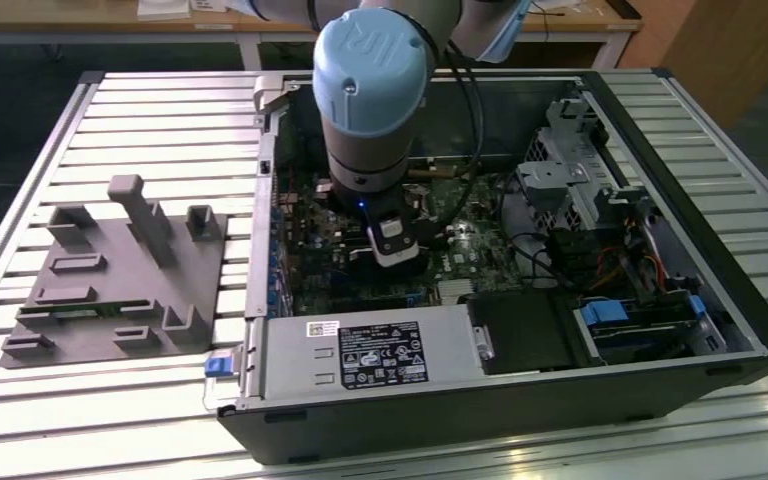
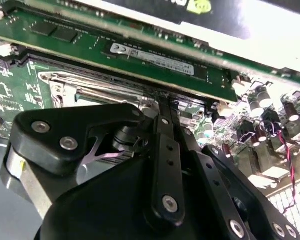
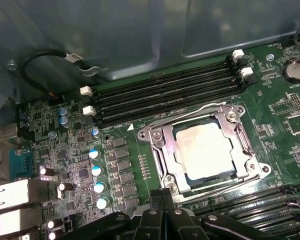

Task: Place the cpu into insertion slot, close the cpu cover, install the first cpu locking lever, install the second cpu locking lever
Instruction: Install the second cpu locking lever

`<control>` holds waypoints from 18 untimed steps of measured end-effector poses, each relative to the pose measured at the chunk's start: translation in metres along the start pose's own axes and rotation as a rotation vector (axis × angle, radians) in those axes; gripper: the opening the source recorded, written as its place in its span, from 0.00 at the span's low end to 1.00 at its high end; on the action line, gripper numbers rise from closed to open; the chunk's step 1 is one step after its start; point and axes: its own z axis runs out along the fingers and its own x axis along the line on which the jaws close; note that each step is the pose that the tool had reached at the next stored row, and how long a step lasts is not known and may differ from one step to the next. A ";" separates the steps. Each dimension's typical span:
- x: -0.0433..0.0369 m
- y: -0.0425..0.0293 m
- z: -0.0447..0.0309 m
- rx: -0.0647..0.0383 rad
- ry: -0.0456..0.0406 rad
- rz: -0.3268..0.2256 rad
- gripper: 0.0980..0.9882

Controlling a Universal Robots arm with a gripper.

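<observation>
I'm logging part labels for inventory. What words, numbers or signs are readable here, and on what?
Black label on the grey metal power supply box: print too small to read.
White barcode sticker beside it: too small.
White strip sticker on the green memory module: blurred.
White tag on the black cable: blurred.
Nothing can be quoted reliably.

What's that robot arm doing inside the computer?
The robot arm's gripper is reaching down into an open computer case, hanging just over the green motherboard. In the first wrist view the cpu already sits in the insertion slot, and the cpu cover is folded down around it. The gripper holds nothing I can see.
</observation>
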 end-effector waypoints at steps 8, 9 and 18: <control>0.0009 0.0079 -0.0214 -0.001 -0.0009 0.000 0.02; 0.0010 0.0088 -0.0241 0.000 -0.0013 -0.001 0.02; 0.0004 0.0113 -0.0302 0.025 -0.0091 0.002 0.02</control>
